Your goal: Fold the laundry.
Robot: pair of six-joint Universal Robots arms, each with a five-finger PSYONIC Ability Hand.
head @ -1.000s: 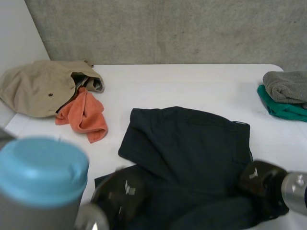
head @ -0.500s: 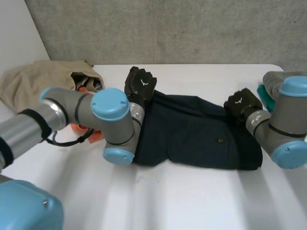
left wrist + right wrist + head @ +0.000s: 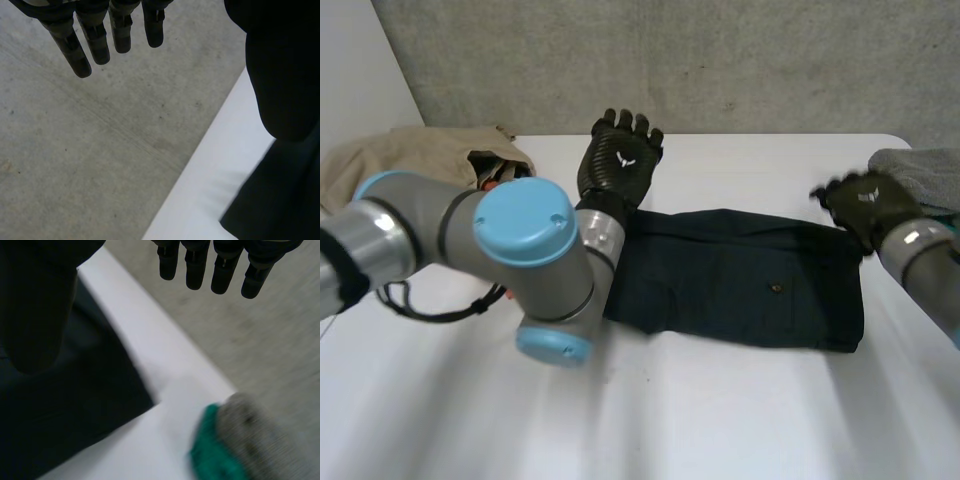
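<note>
Dark garment (image 3: 740,285): matt cloth. Table (image 3: 720,420): smooth, white. Wall (image 3: 740,60): rough concrete. Grey towel (image 3: 923,172): nubbly cloth.

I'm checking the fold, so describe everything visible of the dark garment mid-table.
The dark navy garment looks like woven cloth, folded into a long flat rectangle on the white table. A small button shows on its top layer. The left hand is open above its far left corner, the right hand open by its far right corner; neither grips it.
</note>
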